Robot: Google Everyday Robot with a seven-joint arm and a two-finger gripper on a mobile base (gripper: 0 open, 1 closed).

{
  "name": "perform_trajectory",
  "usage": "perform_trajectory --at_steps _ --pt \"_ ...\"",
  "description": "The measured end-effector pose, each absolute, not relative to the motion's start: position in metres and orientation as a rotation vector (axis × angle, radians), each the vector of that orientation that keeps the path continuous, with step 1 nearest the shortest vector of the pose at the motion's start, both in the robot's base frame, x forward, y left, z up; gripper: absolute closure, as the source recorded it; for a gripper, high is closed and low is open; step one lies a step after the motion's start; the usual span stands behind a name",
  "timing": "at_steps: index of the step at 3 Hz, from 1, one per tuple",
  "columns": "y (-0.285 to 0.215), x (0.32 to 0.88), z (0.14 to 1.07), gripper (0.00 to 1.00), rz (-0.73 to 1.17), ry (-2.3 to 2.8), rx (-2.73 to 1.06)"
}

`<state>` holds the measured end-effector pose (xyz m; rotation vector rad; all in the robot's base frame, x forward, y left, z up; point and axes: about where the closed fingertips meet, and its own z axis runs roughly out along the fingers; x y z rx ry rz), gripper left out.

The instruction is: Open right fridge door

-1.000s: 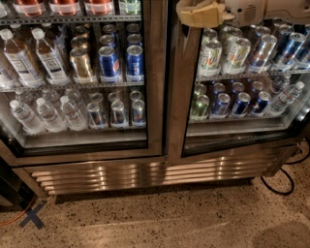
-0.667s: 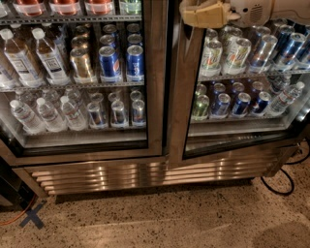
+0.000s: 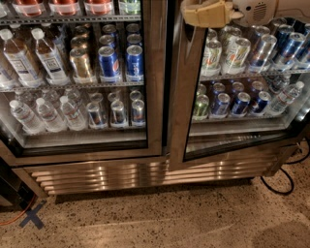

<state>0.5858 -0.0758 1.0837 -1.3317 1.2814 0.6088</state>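
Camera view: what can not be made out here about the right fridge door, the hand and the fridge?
1. Hand, at the picture's top by the inner frame of the right fridge door: its upper part is cut off by the top edge.
2. Right fridge door: its top is cut off by the same edge.
3. Fridge: the upper shelves lie beyond the top edge.
4. Cans: some labels too small to read.

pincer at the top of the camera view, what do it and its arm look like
The tan, blocky pincer sits at the top edge, by the steel-framed glass right fridge door. Behind it is a rounded white arm housing with a small slotted vent. No cables show on it.
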Motion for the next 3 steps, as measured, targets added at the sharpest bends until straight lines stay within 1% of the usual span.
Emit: perform_trajectory --at_steps 3 --pt "-0.083 0.575 1.087 1.00 0.598 1.295 -1.317"
